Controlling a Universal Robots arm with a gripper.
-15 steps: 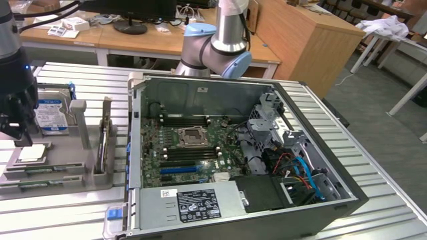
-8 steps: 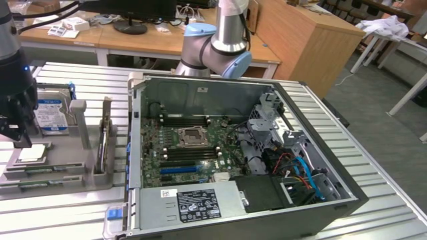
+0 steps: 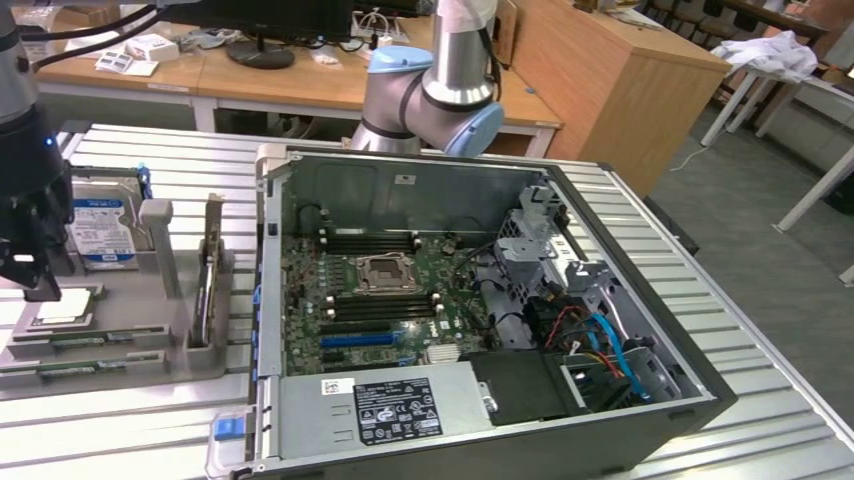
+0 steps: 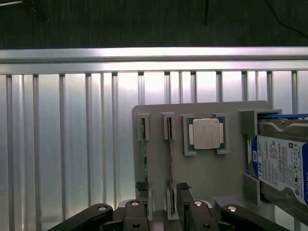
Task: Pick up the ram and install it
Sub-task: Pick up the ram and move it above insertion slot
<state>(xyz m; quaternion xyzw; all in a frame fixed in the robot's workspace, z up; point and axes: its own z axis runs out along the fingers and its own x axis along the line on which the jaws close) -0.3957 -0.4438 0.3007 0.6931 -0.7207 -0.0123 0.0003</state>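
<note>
While the pincer (image 4: 163, 215) hangs with its jaws apart over the gray holder (image 4: 211, 178) on the bench (image 4: 72, 144), the ram (image 4: 169, 154) stands on edge in a holder slot, in line with the gap; in the exterior view the holder lies at nine o'clock from the open computer case (image 3: 360, 190).

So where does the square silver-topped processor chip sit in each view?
Exterior view: the square silver-topped processor chip lies on the grey holder tray at the exterior view's left, beside the boxy silver blue-labelled hard drive.
Wrist view: it sits in a recess of that tray, between narrow slots and the drive.
Shared landmark: that hard drive.
</note>
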